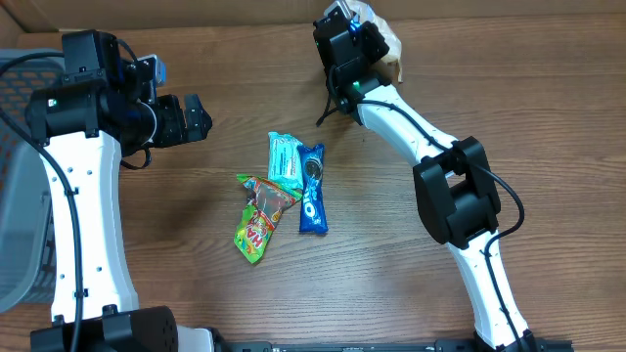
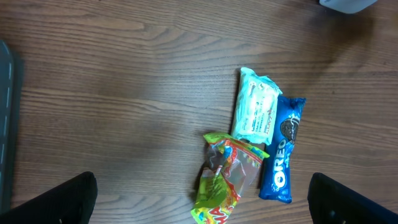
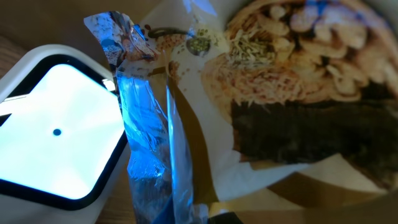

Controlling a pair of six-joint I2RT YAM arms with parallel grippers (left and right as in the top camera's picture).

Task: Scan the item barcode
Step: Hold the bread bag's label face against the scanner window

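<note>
**Operator:** State the layout, largest item first.

**Technician:** The table [image 1: 391,293] carries two arms. The left arm [image 1: 83,215] stands at its own side. The left gripper [image 1: 201,119] has its jaws spread wide and holds nothing. The right arm [image 1: 455,191] reaches to the far edge. Three snack packs [image 1: 289,196] lie mid-table, clear of both arms.

**Operator:** Locate the item.

**Technician:** The noodle packet [image 3: 298,93] is at the far edge, held by the right gripper [image 1: 350,44]. The jaws are pressed together on the packet end nearest the wrist camera.

**Operator:** Locate the scanner.

**Technician:** The scanner [image 3: 56,143], its window lit white, sits just beside the packet, to the left in the right wrist view. The packet's crimped seal [image 3: 146,143] runs top to bottom along the window's near side. The printed noodle face is turned to the camera. No barcode shows.

**Operator:** What governs the next move?

**Technician:** Probably rotation about that seal, to bring the coded face to the window. The right arm is the nearer one; the left is well apart.
</note>
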